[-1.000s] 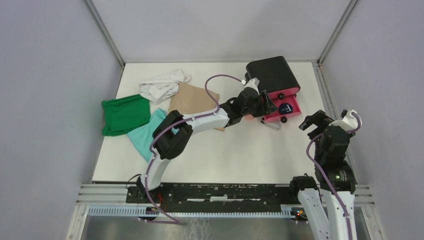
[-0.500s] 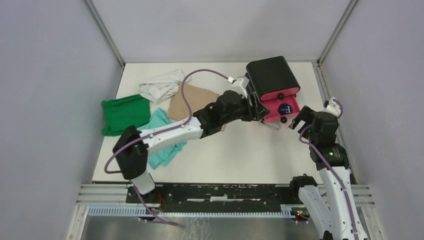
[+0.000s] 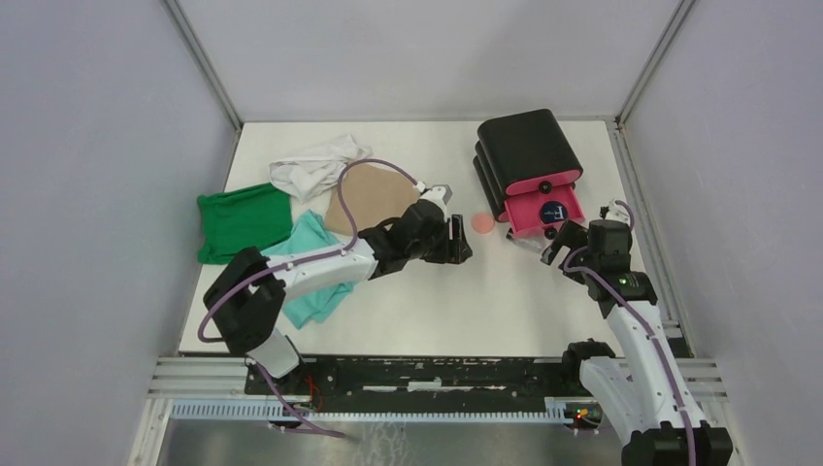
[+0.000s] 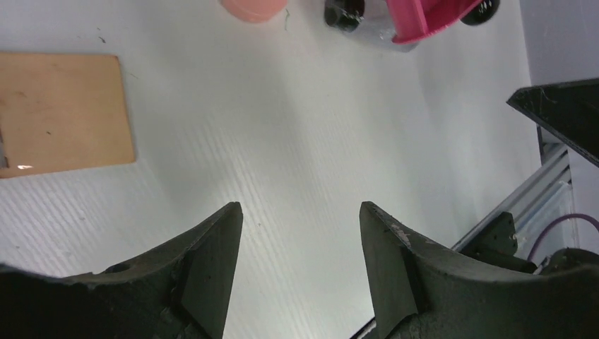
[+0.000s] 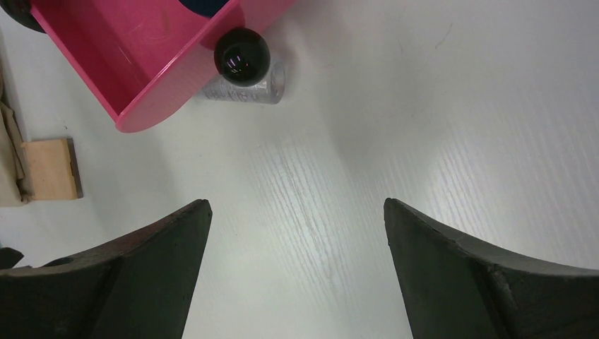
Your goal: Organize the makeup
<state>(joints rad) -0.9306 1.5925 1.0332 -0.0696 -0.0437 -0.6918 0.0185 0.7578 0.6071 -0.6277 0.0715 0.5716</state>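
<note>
overhead view; both wrists look down, sharing pink drawer [image 5: 162, 53].

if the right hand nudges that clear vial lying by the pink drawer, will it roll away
Probably. The clear vial lies on its side on the smooth table, so its round body could roll. It rests by the pink drawer, which may stop it that way.

Overhead view of a white table [image 3: 427, 301]. Near the far-right corner, a black box [image 3: 527, 146] has a pink drawer [image 3: 543, 209] pulled open. A salmon-pink round puff [image 3: 481, 223] lies just left of the drawer. Green, white, tan and teal cloths [image 3: 291, 209] cluster by the left edge.
</note>
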